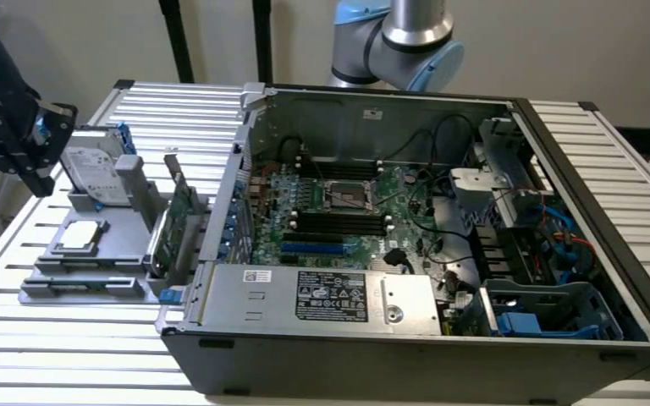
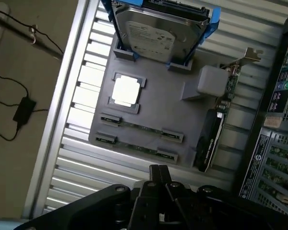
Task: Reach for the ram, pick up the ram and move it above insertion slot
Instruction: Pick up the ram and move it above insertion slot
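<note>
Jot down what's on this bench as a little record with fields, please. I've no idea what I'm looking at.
surface: slatted metal table
computer case: open, motherboard exposed
grey tray: beside the case, on the exterior view's left
tray holds: hard drive, processor chip, green card with bracket, two ram sticks
ram sticks: both lying in their tray holders
gripper: near the tray, not touching the ram sticks

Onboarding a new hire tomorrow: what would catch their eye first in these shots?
The open computer case, motherboard exposed, dominates the exterior view's centre and right. At that view's left sits a grey fixture tray holding an upright hard drive. In the wrist view, the end effector hangs close to the tray's ram sticks.
</note>
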`<state>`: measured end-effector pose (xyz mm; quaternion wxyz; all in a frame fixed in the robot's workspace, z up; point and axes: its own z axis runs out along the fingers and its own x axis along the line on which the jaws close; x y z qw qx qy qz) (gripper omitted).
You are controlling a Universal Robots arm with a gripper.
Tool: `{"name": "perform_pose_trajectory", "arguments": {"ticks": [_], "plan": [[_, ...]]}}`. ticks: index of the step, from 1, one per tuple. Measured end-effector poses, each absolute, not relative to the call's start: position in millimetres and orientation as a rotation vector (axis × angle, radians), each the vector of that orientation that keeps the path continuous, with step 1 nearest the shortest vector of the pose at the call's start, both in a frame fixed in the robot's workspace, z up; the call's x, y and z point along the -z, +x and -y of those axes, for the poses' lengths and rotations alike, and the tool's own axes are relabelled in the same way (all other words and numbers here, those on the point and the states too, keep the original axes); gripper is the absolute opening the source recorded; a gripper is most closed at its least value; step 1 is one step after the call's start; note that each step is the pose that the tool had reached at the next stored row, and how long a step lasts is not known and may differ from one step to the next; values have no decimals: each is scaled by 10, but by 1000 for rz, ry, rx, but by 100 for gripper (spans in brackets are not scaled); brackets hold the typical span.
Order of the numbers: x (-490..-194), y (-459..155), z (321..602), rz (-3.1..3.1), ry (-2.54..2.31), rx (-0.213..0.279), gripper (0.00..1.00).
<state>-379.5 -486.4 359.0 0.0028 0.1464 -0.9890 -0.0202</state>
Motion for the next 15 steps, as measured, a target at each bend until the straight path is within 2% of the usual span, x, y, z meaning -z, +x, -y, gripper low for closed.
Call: {"name": "perform_pose_trajectory", "arguments": {"ticks": [15], "plan": [[-3590,-3795,4864,3005,875,61,11]]}}
